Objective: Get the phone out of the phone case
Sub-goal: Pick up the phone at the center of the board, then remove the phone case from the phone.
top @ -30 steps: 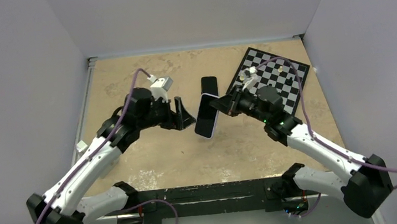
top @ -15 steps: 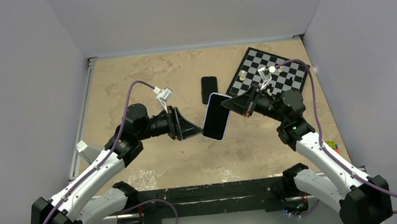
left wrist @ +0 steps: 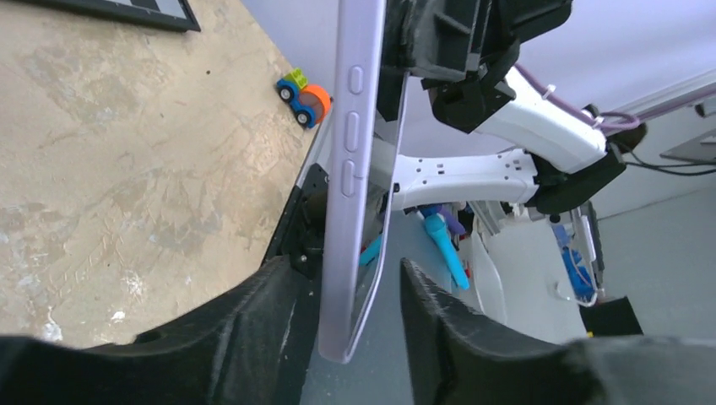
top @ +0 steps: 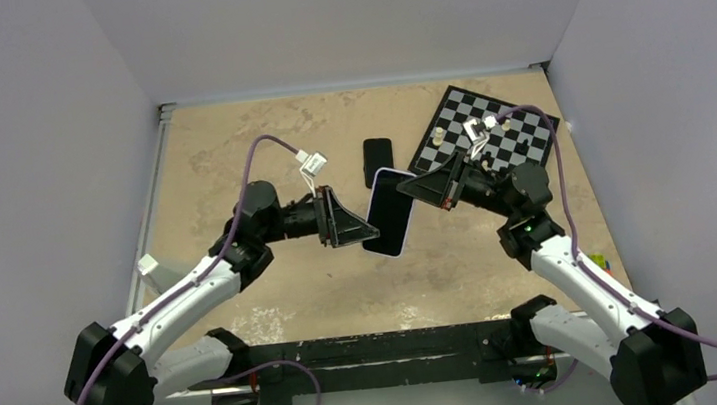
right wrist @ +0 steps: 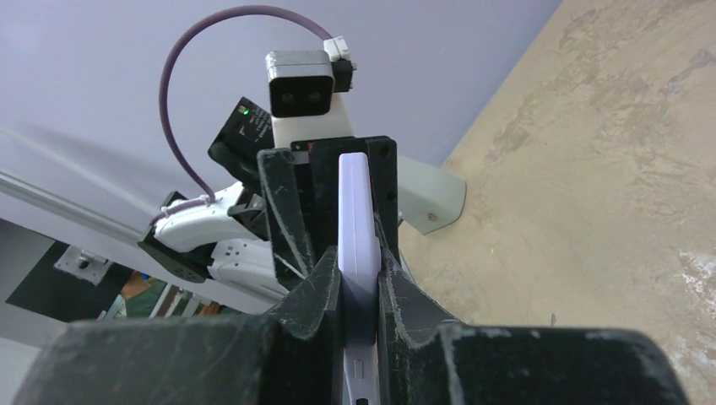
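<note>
While our right tool pinches the phone case above the counter, our left tool straddles its edge, spread wide, gripping nothing. The phone sits inside it; we judge the removal not yet begun.

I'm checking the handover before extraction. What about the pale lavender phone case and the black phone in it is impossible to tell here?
Left wrist view: the thin pale lavender phone case is edge-on, showing only a sliver of the screen of the glossy black phone.
Right wrist view: the right gripper, shut on the case, covers its near end.
Top view: the case's back faces away; left gripper contact is too small to tell.
</note>
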Available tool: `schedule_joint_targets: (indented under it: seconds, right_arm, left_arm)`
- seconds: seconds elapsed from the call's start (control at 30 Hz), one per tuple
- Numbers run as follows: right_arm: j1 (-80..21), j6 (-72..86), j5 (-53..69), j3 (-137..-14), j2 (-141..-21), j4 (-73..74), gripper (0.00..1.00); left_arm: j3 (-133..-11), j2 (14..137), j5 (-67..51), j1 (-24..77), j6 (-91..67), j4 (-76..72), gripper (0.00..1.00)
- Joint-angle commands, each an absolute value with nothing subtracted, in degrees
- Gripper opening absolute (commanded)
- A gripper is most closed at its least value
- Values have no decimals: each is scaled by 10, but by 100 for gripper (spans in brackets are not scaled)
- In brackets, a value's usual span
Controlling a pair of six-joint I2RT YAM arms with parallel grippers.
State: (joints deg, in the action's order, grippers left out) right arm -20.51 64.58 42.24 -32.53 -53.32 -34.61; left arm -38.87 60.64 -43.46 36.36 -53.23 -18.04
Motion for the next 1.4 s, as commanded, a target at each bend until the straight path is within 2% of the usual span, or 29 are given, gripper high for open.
schedule_joint_targets:
  seconds: [0.0,0.07,0.13,0.17,0.2,0.23,0.3,0.33,0.4,0.6,0.77,0.93,0.97,1.0,1.03,1.07,1.2,1.27,1.37]
  right_arm:
    - [-207,651,415,-360,-535,-404,0]
    - [-207,638,410,-360,-536,-405,0]
    - [-207,621,412,-360,-538,-400,0]
    - [-207,612,417,-359,-540,-404,5]
    - [-208,591,423,-361,-538,-401,17]
    - [-212,556,420,-369,-535,-359,26]
    - [-214,495,420,-394,-536,-282,38]
    - [-214,483,433,-399,-541,-273,43]
    - [-214,483,463,-405,-553,-276,45]
    - [-217,513,497,-407,-575,-319,33]
    - [-218,523,538,-400,-582,-341,40]
    - [-221,550,538,-387,-577,-377,18]
    - [-222,557,543,-387,-578,-387,3]
    - [-222,565,543,-387,-575,-389,0]
    - [-221,574,534,-386,-570,-387,0]
    - [-221,582,522,-386,-565,-385,0]
    - [-220,608,515,-403,-562,-385,0]
    - [-220,620,526,-409,-572,-406,0]
    - [-220,645,539,-408,-590,-447,0]
  left_arm:
    - [-413,648,-475,373,-563,-262,41]
    - [-414,660,-484,373,-570,-281,27]
    - [-411,668,-494,373,-583,-309,16]
    - [-415,670,-500,373,-585,-314,9]
    - [-419,671,-507,372,-583,-309,2]
    - [-425,669,-513,372,-576,-302,0]
    - [-432,660,-530,371,-555,-291,0]
    - [-434,655,-538,371,-546,-288,0]
    - [-441,647,-551,371,-524,-271,0]
    - [-473,647,-580,365,-485,-214,0]
    - [-483,647,-587,353,-488,-214,0]
    - [-486,654,-587,350,-496,-216,0]
    - [-488,655,-586,351,-500,-212,0]
    - [-494,656,-584,351,-498,-195,2]
    - [-503,656,-584,350,-487,-162,14]
    - [-511,653,-586,350,-471,-124,22]
    - [-497,612,-607,342,-416,-30,42]
    - [-486,588,-612,339,-385,10,46]
    - [-470,569,-629,338,-378,10,45]
